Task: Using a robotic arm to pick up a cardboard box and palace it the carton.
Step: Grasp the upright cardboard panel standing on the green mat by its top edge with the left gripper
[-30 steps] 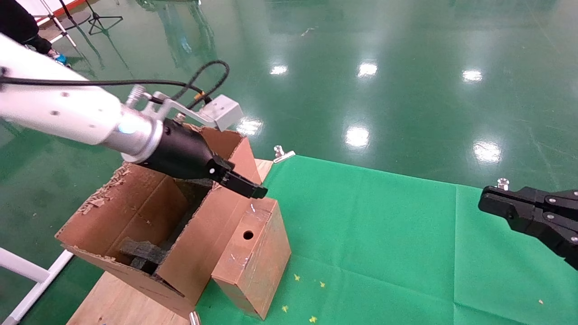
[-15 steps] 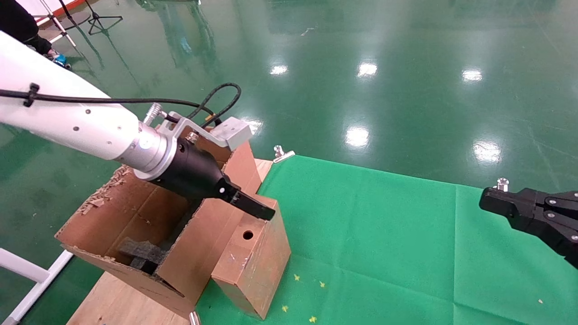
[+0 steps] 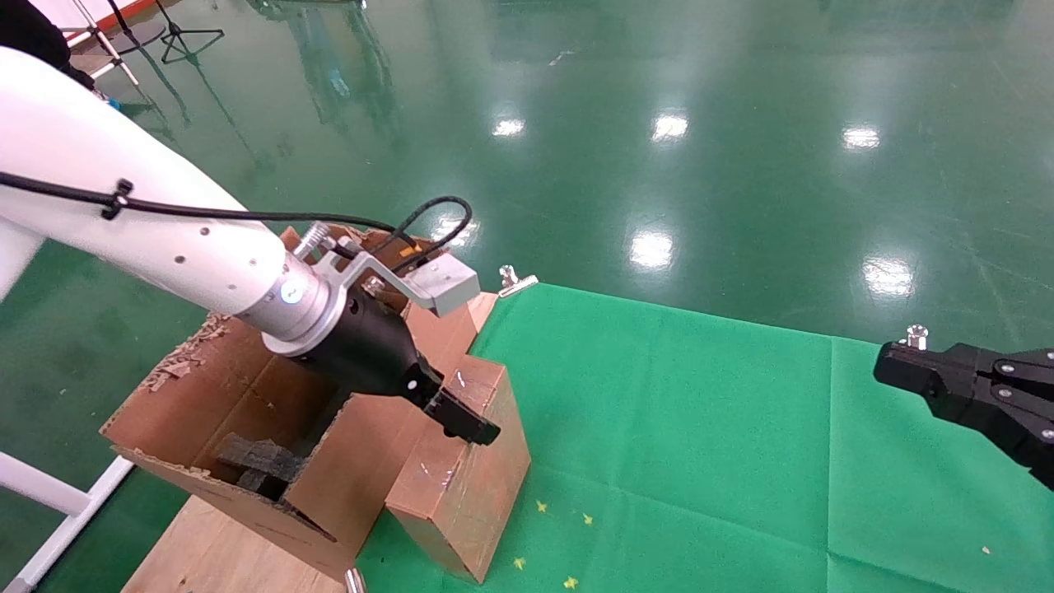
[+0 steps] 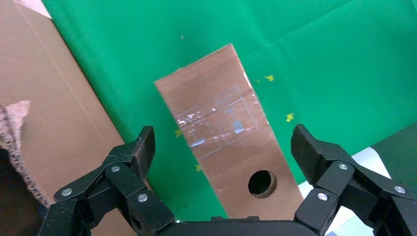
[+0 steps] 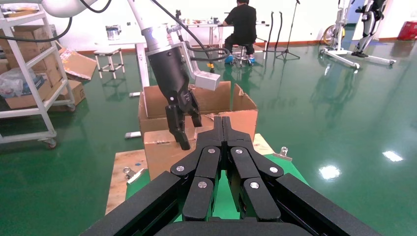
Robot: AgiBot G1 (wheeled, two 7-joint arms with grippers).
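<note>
Your left gripper (image 3: pixel 463 424): fingers spread wide, poised over the cardboard box (image 3: pixel 461 478), straddling its taped top, not clamped. The cardboard box stands on the green cloth (image 3: pixel 700 445), a small gap away from the carton (image 3: pixel 247 412). Your right gripper (image 5: pixel 222 129): fingers pressed together, parked well apart at the right.

I count one taped cardboard box (image 3: pixel 465 461), one ragged carton (image 3: pixel 247 412), one green cloth (image 3: pixel 700 428) with two metal clips (image 3: pixel 515 280) on its far edge, and my own two pincers, left (image 3: pixel 473 428) and right (image 3: pixel 893 366).
</note>
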